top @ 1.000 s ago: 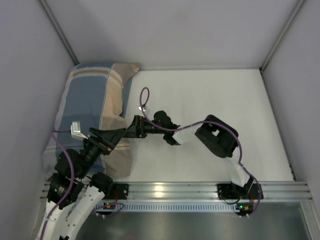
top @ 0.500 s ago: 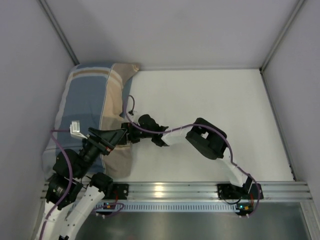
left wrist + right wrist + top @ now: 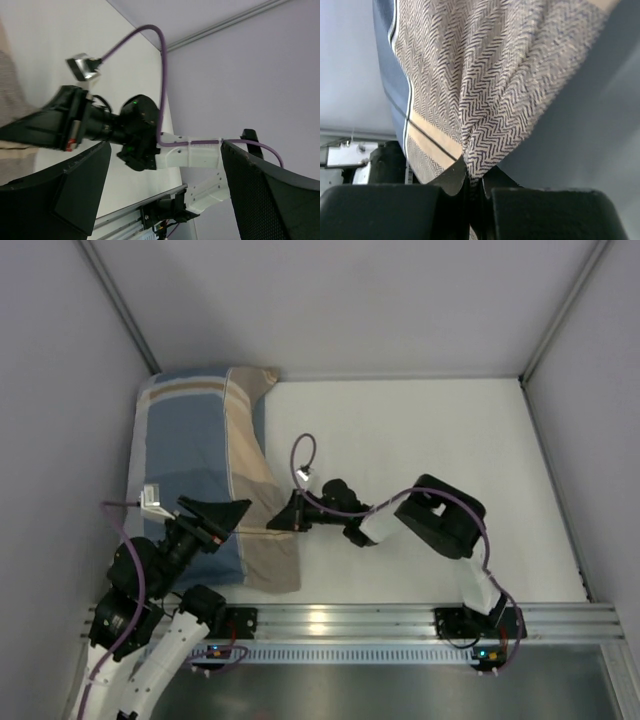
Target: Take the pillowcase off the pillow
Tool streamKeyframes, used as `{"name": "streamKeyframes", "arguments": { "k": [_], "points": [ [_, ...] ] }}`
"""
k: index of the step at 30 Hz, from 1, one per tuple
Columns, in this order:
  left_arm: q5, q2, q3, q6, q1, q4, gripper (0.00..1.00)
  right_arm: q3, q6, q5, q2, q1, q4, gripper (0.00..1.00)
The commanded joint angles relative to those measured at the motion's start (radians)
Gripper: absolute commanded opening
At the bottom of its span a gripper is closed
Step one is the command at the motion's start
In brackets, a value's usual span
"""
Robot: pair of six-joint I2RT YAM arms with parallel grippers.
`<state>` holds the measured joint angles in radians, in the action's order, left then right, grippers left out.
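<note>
**A:** How far along is it?

**B:** Barely begun, I'd say. The pillowcase covers the pillow completely, so no bare cushion shows. The bundle lies along the left wall.

**A:** Any hold on it?

**B:** The right gripper is pinched tight on the tan herringbone band, at the edge farthest from that wall. The cloth bunches into folds at its tips. The left gripper, nearer the wall, hangs over the blue cloth with its jaws wide apart and holds nothing.

**A:** What's left?

**B:** Nearly everything: the case has yet to slide off.

**A:** And the fabric?

**B:** Limp, dusty blue, beige-striped.
</note>
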<state>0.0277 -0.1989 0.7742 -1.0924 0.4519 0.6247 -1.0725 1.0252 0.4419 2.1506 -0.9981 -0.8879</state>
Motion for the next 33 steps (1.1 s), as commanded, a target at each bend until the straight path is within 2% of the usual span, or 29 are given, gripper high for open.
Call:
{"name": "streamKeyframes", "arguments": {
  "k": [1,3,6,7,9,10,11,13,14,15,16,18,21,24,25,26,27,28,29,31,32,33],
  "points": [
    [-0.035,-0.014,0.017,0.022,0.001,0.038,0.94,0.227,0.041,-0.065,-0.258,0.13,-0.311,0.0],
    [-0.051,-0.013,0.007,0.022,0.001,0.038,0.94,0.371,0.046,-0.071,-0.345,0.214,-0.35,0.0],
    [-0.049,-0.02,-0.01,0.02,0.001,0.036,0.94,0.509,0.009,-0.077,-0.544,0.328,-0.283,0.0],
    [-0.046,-0.026,-0.01,0.022,0.001,0.036,0.94,0.532,-0.011,-0.077,-0.658,0.355,-0.246,0.0],
    [-0.043,-0.04,-0.012,0.026,-0.001,0.038,0.94,0.577,-0.091,-0.092,-0.786,0.426,-0.056,0.0],
    [-0.035,-0.045,-0.01,0.026,-0.001,0.038,0.94,0.585,-0.12,-0.104,-0.927,0.45,0.026,0.0],
    [-0.032,-0.051,-0.009,0.023,0.001,0.036,0.94,0.583,-0.189,-0.121,-0.996,0.493,0.22,0.0],
    [-0.032,-0.062,-0.007,0.022,-0.001,0.036,0.94,0.539,-0.275,-0.202,-1.218,0.529,0.437,0.0],
    [-0.032,-0.065,-0.007,0.023,0.001,0.036,0.94,0.51,-0.363,-0.238,-1.279,0.547,0.539,0.0],
    [-0.026,-0.068,-0.009,0.025,0.001,0.036,0.94,0.435,-0.408,-0.299,-1.337,0.55,0.714,0.0],
    [0.001,-0.068,-0.01,0.025,0.001,0.036,0.93,0.39,-0.447,-0.321,-1.412,0.549,0.787,0.0],
    [0.014,-0.065,-0.018,0.023,0.001,0.035,0.92,0.247,-0.548,-0.357,-1.448,0.55,0.963,0.0],
    [0.029,-0.072,-0.036,0.019,0.001,0.035,0.89,0.09,-0.614,-0.312,-1.445,0.549,1.081,0.0],
    [0.066,-0.108,-0.088,-0.007,0.001,0.033,0.83,0.034,-0.608,-0.191,-1.402,0.533,1.061,0.0],
    [0.074,-0.115,-0.113,-0.018,0.001,0.032,0.8,0.034,-0.591,-0.163,-1.369,0.485,1.01,0.0],
    [0.074,-0.112,-0.122,-0.02,0.001,0.03,0.73,0.016,-0.599,-0.138,-1.341,0.44,1.0,0.0],
    [0.066,-0.106,-0.127,-0.021,0.001,0.03,0.67,-0.001,-0.619,-0.185,-1.31,0.378,1.007,0.0],
    [0.061,-0.096,-0.127,-0.017,0.001,0.032,0.56,-0.019,-0.696,-0.251,-1.246,0.186,1.041,0.0],
    [0.057,-0.07,-0.125,-0.012,-0.001,0.032,0.52,-0.047,-0.735,-0.388,-1.214,0.085,1.046,0.0],
    [0.041,-0.044,-0.113,0.003,0.001,0.043,0.4,-0.061,-0.781,-0.491,-1.108,-0.127,1.023,0.0],
    [0.04,-0.015,-0.089,0.002,0.001,0.056,0.28,-0.057,-0.78,-0.515,-1.074,-0.172,1.003,0.0],
    [0.026,-0.002,-0.067,0.0,0.001,0.081,0.22,-0.049,-0.774,-0.525,-1.005,-0.209,0.98,0.0]
  ]
}}
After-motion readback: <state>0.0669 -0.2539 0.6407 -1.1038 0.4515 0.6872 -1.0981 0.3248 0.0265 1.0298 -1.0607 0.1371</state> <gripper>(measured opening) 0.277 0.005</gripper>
